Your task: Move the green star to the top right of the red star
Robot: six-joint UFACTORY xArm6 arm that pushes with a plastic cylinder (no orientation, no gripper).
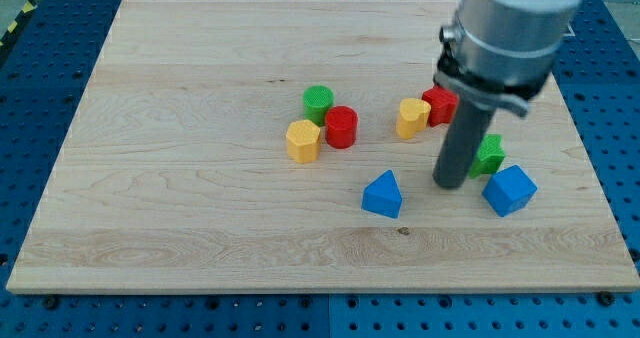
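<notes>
The green star [490, 155] lies at the view's right, partly hidden behind my rod. The red star [438, 105] lies above and left of it, partly hidden by the arm's body. My tip [450, 184] rests on the board just left of the green star, close to it or touching it. A yellow block [411, 117] touches the red star's left side.
A blue cube-like block [509, 189] lies just below right of the green star. A blue triangular block [383, 194] lies left of my tip. A green cylinder [318, 102], a red cylinder [341, 127] and a yellow block [303, 140] cluster at the board's middle.
</notes>
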